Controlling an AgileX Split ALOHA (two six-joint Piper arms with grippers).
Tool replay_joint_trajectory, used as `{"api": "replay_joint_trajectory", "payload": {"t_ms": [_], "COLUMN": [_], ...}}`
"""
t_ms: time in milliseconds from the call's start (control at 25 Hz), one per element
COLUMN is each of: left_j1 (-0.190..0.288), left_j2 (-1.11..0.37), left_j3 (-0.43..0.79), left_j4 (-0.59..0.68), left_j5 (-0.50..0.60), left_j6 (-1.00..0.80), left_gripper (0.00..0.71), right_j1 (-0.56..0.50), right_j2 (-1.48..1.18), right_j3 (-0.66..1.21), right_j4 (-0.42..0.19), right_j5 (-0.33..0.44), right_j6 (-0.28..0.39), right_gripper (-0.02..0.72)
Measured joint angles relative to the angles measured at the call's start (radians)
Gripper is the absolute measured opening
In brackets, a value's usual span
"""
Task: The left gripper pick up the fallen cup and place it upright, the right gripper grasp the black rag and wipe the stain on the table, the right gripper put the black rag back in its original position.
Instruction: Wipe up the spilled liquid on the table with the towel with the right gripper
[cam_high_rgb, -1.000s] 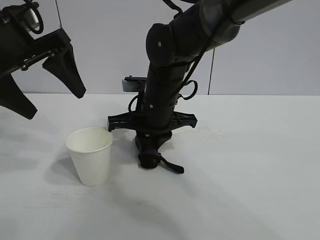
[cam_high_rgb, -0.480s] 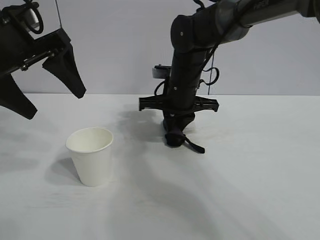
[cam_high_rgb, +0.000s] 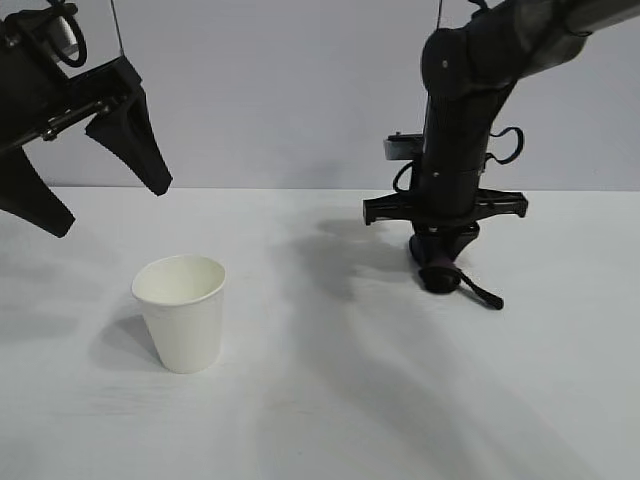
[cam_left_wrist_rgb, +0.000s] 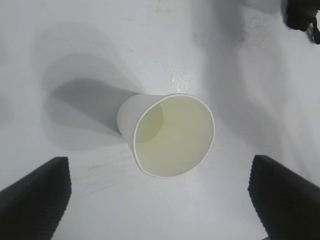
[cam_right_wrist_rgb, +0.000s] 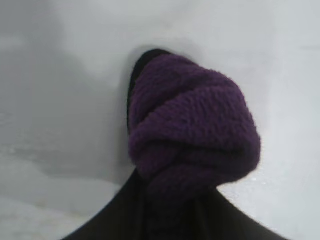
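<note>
Cup (cam_high_rgb: 181, 311) is upright on the table (cam_high_rgb: 330, 400), left of centre, mouth up; the left wrist view looks straight down into it (cam_left_wrist_rgb: 172, 135), inside looks empty with a yellowish tint. A faint wet-looking mark (cam_left_wrist_rgb: 181, 80) sits just beside the cup's base, possibly stain residue, hard to say from this angle. Left gripper (cam_high_rgb: 95, 185) hangs above and to the left of the cup, well clear of it, fingers (cam_left_wrist_rgb: 37, 192) spread wide, nothing between them. Black rag (cam_high_rgb: 440, 274) is over on the right side of the table, pinched in the right gripper (cam_high_rgb: 442, 258), which points straight down. Rag bundle is at or just above the surface, can't tell contact for sure; strap tail (cam_high_rgb: 482, 294) trails out to the right. Right wrist view shows the purple cloth (cam_right_wrist_rgb: 192, 132) bunched tight between the closed fingers.
</note>
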Motion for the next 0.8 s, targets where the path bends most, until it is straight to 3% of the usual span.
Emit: {"api": "replay_joint_trajectory", "payload": {"t_ms": [320, 640, 720, 800], "left_j1": [0.0, 0.0, 0.0, 0.0], "left_j2": [0.0, 0.0, 0.0, 0.0], "left_j3": [-0.002, -0.003, -0.003, -0.003], "left_j4": [0.0, 0.0, 0.0, 0.0], "left_j5": [0.0, 0.032, 0.037, 0.037], "left_j6": [0.0, 0.0, 0.0, 0.0], "left_gripper": [0.693, 0.693, 0.693, 0.693], "right_j1": [0.004, 0.086, 0.088, 0.088], "right_j2": [-0.146, -0.249, -0.264, -0.28], "right_j3": [0.28, 0.444, 0.464, 0.476], "right_j4": [-0.002, 0.054, 0.065, 0.064], "right_j5": [-0.173, -0.178, -0.16, -0.142], "right_j6": [0.0, 0.041, 0.054, 0.056], "right_gripper": [0.113, 0.115, 0.203, 0.433]}}
